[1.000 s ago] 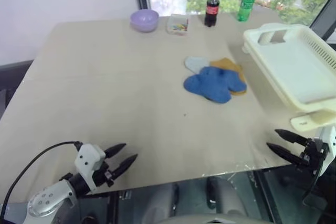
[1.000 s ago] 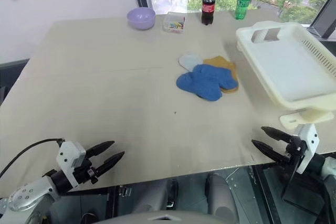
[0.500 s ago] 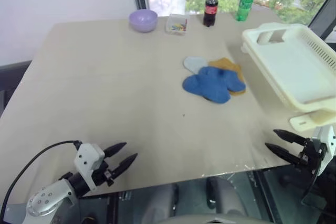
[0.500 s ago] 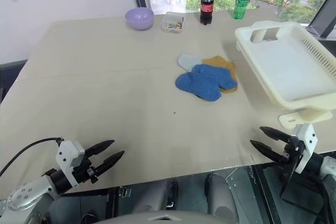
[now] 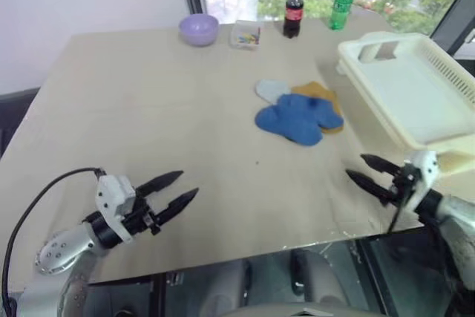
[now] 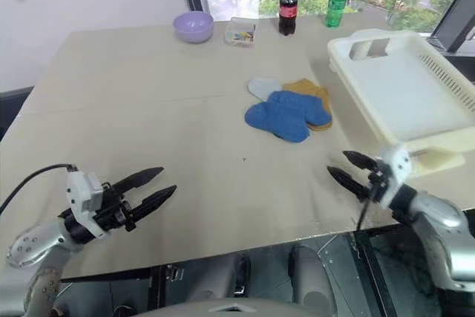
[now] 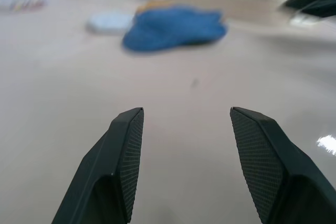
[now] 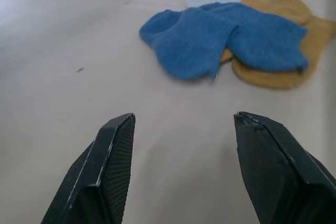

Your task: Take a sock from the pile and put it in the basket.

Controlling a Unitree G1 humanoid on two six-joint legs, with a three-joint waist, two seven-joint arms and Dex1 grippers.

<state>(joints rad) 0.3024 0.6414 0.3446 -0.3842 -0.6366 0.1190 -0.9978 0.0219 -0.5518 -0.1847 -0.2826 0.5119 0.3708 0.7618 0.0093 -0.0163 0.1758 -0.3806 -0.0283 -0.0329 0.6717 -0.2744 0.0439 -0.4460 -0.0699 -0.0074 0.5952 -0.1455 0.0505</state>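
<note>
Reaching phase judged, nothing grasped yet. Both grippers are seen half open and empty, hovering low over the near part of the table (image 5: 148,94).

Pile (image 5: 300,113) is located mid-table, right of centre: two royal blue socks on top, a mustard-brown sock (image 5: 323,98) under them on the basket side, a pale grey-blue sock (image 5: 271,90) at the far-left edge. No dark green sock can be made out. Basket (image 5: 404,87) is found just right of the pile, apart from it and empty, overhanging the table's right edge.

Key relation: right gripper (image 5: 375,174) is placed near the right front edge, fingers pointed forward and to the left, with the pile ahead of it and slightly left. In the right wrist view the blue sock (image 8: 191,40) is framed almost dead between the fingertips (image 8: 121,129), its long axis running roughly across the line of approach. Left gripper (image 5: 174,191) is set near the front-left edge, also aimed at the pile but well apart from it.

Right arm is judged nearer, and it sits on the basket side, so the pick is best assigned to it. A straight advance plus a drop onto the near blue sock is called for. Risk: overlapping socks could be dragged along together.
</note>
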